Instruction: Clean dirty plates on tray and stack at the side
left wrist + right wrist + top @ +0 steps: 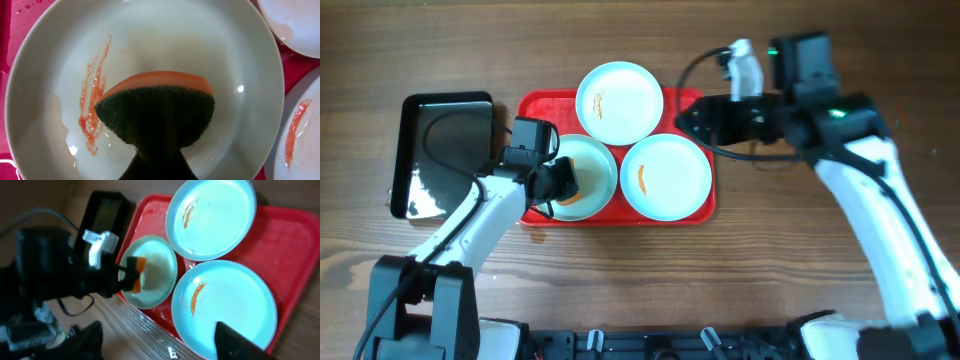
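Observation:
Three pale plates lie on the red tray [532, 106]. My left gripper [563, 185] is shut on a green and orange sponge [157, 110] and presses it on the front left plate [597, 160], which has an orange smear [92, 102] left of the sponge. The back plate [619, 102] and the front right plate [665, 176] each carry an orange smear. My right gripper [692, 120] hovers open and empty over the tray's back right corner. In the right wrist view, its fingers [160, 342] are spread wide, with the front right plate [225, 305] below them.
A glossy black tray [445, 150] lies on the wooden table left of the red tray. Cables run by the right arm [750, 150]. The left arm [60, 265] shows in the right wrist view beside the front left plate [160, 260].

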You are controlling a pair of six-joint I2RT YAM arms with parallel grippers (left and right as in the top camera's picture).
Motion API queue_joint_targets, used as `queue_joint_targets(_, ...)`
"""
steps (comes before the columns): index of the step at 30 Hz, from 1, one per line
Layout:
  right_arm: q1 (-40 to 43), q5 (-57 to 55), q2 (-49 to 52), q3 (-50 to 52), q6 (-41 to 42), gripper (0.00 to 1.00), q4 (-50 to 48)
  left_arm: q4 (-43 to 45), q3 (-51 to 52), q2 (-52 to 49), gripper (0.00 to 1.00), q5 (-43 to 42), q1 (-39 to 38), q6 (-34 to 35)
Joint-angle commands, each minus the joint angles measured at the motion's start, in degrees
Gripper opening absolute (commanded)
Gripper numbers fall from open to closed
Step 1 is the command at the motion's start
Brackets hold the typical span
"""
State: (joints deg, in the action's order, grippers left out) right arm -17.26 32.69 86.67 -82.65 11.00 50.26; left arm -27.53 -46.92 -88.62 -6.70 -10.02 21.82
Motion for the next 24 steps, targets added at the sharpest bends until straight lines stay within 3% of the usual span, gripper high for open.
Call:
queue_joint_targets(1,-3.4,-2.1,6.6,-1.1,0.8,0.46,-2.7,-0.5,0.0,-0.3,0.04,0.8,1.5,1.0)
queue_joint_targets(3,-5.5,-3.0,11.7,-1.1,3.2,0.45,-4.9,-0.7,0.0,-0.3,0.04,0.8,2.2,0.9)
queue_joint_targets(4,-6.6,-3.0,14.5,-1.1,3.1,0.41,-6.1,-0.6,0.0,-0.3,0.04,0.8,2.3,0.9)
queue_joint_targets(5,-8.2,-3.0,18.1,-1.1,2.7,0.29,-7.7,-0.6,0.0,-0.3,0.04,0.8,2.3,0.9)
queue_joint_targets(6,-8.9,-3.0,19.5,-1.1,2.6,0.29,-8.5,-0.6,0.0,-0.3,0.05,0.8,2.3,0.9)
queue_joint_targets(9,-11.9,-3.0,23.9,-1.1,2.6,0.33,-12.1,-0.5,0.0,-0.3,0.06,0.8,2.3,0.9)
queue_joint_targets(11,-14.3,-4.3,26.4,-1.1,2.8,0.47,-15.4,-0.5,0.0,-0.3,0.07,0.8,2.3,0.9)
queue_joint_targets(13,-15.9,-7.1,27.6,-1.1,3.7,0.51,-17.2,-0.5,0.0,-0.3,0.06,0.8,2.3,0.9)
queue_joint_targets(17,-18.4,-16.9,29.9,-1.1,7.6,0.49,-19.7,-1.0,0.0,-0.3,0.05,0.8,2.3,0.9)
queue_joint_targets(22,-18.9,-16.9,32.2,-1.1,8.8,0.47,-24.3,-1.8,0.0,-0.3,0.06,0.9,2.3,0.9)
queue_joint_targets(24,-18.9,-16.8,33.8,-1.1,10.2,0.41,-25.3,-2.1,0.0,-0.3,0.06,0.9,2.3,0.9)
